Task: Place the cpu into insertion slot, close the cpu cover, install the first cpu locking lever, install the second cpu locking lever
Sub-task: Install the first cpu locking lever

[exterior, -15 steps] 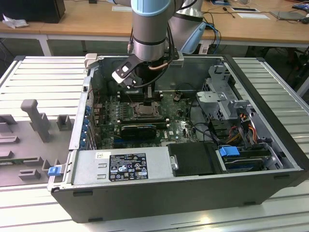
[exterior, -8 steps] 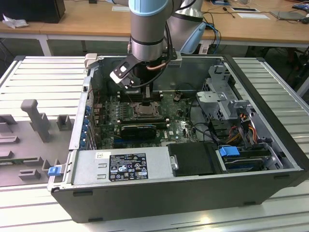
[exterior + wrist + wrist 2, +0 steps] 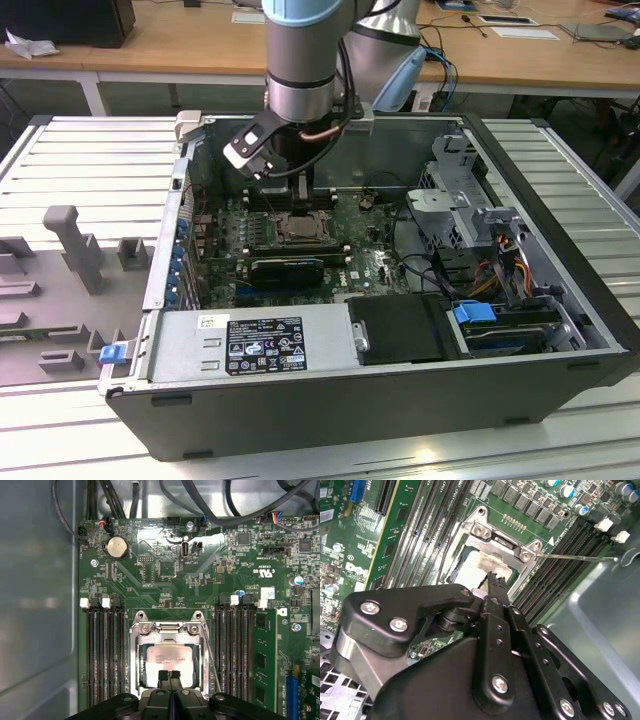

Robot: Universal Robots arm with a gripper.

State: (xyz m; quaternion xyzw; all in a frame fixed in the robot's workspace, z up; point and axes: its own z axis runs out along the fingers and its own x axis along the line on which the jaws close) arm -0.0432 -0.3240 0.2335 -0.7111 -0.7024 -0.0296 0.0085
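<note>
Holding the gripper [image 3: 169,676] fully closed, fingertips [image 3: 163,675] pressed together on nothing, and hanging it just over one edge of the cpu [image 3: 167,656] in the first wrist view, contact impossible to judge. Lying flat in the insertion slot [image 3: 142,665], pale face showing through the cut-out of the cpu cover [image 3: 134,655], which is sitting folded down around it. Sticking out free beside that frame as a thin wire lever [image 3: 575,557], crossing the long black memory slots [image 3: 555,571] on the green circuit board [image 3: 150,565], all resting inside an open computer case [image 3: 400,410] in the exterior view.
</note>
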